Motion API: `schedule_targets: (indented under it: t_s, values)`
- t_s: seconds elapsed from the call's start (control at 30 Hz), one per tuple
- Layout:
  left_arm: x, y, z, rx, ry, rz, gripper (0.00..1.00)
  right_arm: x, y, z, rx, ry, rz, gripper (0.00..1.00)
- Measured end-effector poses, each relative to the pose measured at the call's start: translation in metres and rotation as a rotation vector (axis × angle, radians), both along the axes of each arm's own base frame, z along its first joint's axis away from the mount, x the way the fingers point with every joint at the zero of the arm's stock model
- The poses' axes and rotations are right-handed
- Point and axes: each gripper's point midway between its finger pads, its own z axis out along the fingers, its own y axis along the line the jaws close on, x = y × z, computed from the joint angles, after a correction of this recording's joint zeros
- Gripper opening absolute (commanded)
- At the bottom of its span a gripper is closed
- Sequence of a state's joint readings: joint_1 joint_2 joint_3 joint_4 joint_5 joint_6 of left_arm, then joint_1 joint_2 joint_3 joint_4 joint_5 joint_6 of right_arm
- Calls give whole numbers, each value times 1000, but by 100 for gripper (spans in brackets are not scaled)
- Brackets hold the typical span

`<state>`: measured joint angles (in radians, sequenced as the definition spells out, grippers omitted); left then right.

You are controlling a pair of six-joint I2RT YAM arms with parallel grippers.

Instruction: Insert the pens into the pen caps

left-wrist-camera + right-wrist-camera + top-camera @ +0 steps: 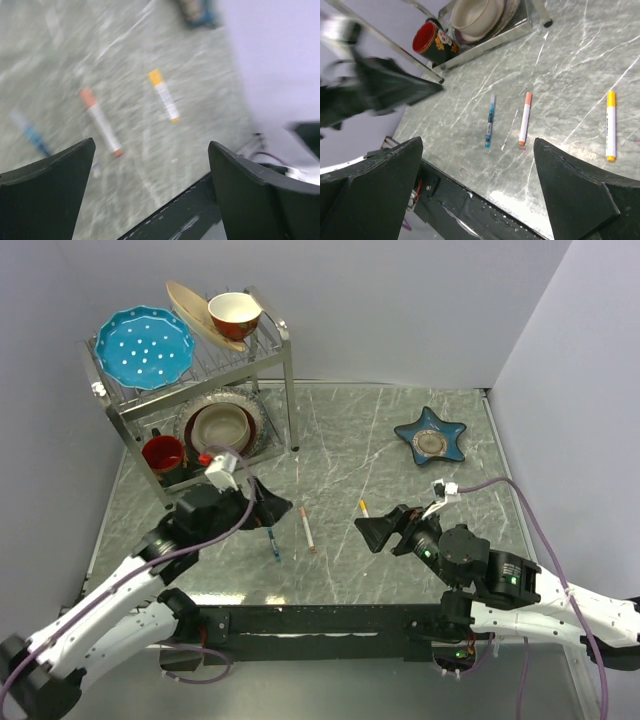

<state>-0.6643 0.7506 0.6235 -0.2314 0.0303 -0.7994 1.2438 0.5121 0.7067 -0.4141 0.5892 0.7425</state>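
The left gripper (152, 145) hangs over the table (350, 440) with its fingers spread wide, holding and touching nothing. The right gripper (479, 141) is just as wide apart, and it too holds nothing. Three pens lie flat on the marble between them, none touching another: one blue pen (490, 121) nearest the left gripper, one salmon-ended white pen (525, 118) in the middle, and one yellow-ended white pen (610, 125) nearest the right.
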Motion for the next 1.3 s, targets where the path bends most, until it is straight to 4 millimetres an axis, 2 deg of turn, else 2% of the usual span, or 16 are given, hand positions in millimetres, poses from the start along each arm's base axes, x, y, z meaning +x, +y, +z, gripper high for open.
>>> schedule_targets:
  t_s: [0.07,0.13,0.23,0.3,0.53,0.73,0.97,1.3]
  values:
    - [-6,0,33,-49,-111,-40,99,2,-3,3,-2,-4,-15,100]
    - [-14,1,56,-83,-200,-78,99,3,-5,5,-7,-6,-30,100]
    - [-27,1,83,-132,-321,-134,99,6,-8,8,-6,-7,-51,100]
    - [-33,1,92,-148,-378,-163,99,8,-9,8,-4,-5,-67,100]
    - [-37,-4,87,-138,-422,-214,99,9,-11,11,9,-8,-83,100]
    - [-40,-5,91,-145,-441,-228,100,10,-16,19,44,-22,-95,100]
    - [-43,-2,99,-164,-472,-225,99,11,-18,18,35,-25,-109,100]
    - [-43,-2,99,-162,-475,-226,99,12,-19,14,21,-20,-116,100]
